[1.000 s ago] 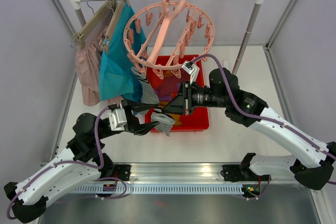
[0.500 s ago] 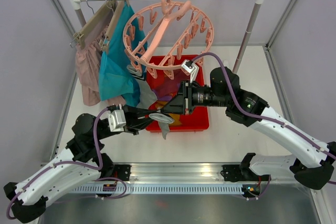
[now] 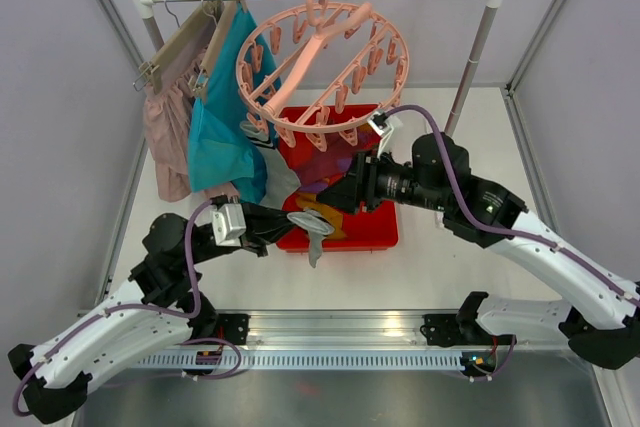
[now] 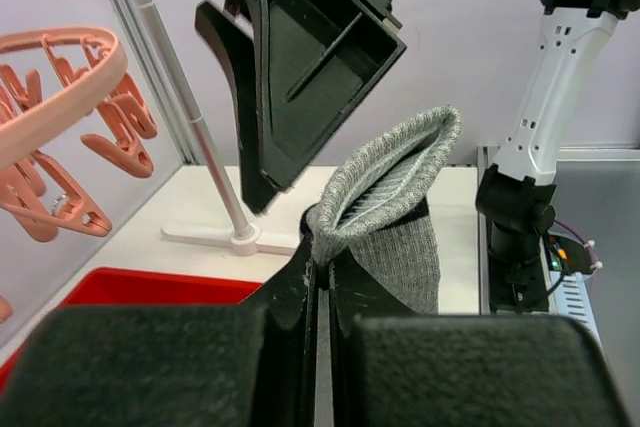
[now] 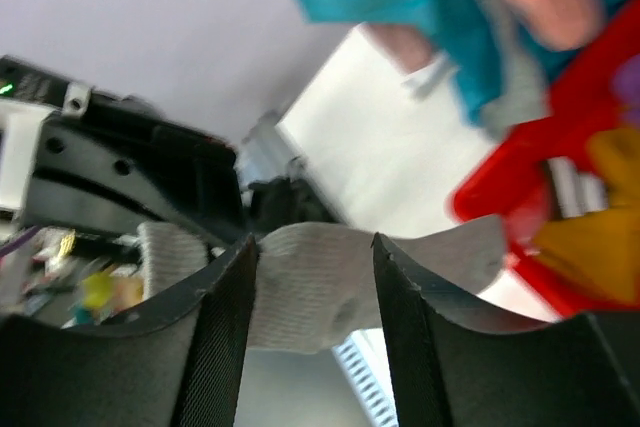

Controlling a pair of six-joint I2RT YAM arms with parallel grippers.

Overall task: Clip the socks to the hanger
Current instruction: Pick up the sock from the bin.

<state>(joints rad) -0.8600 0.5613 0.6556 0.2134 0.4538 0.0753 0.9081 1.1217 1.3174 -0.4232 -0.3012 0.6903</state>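
Observation:
My left gripper [image 3: 284, 223] is shut on the cuff of a grey sock [image 3: 312, 227], which it holds high above the near edge of the red bin [image 3: 385, 232]. In the left wrist view the sock [image 4: 400, 197] stands up from the pinched jaws of the left gripper [image 4: 322, 272], its mouth gaping. My right gripper [image 3: 338, 196] is open just right of the sock, letting go of it. In the right wrist view the sock [image 5: 315, 282] shows beyond the spread right gripper [image 5: 314, 242]. The salmon-pink hanger [image 3: 320, 67] hangs from the rail above the bin. Purple [image 3: 322, 161] and yellow socks [image 5: 590, 237] lie in the bin.
A teal garment [image 3: 225, 117] and a pale pink garment [image 3: 165, 137] hang from the rail's left end on slim hangers. The rail's right post [image 3: 470, 77] stands behind the right arm. Pink clips [image 4: 110, 137] dangle at the left of the left wrist view.
The left gripper has closed on the grey sock. The right gripper has opened, let the sock go and drawn back to the right. The hanger ring has swung slightly.

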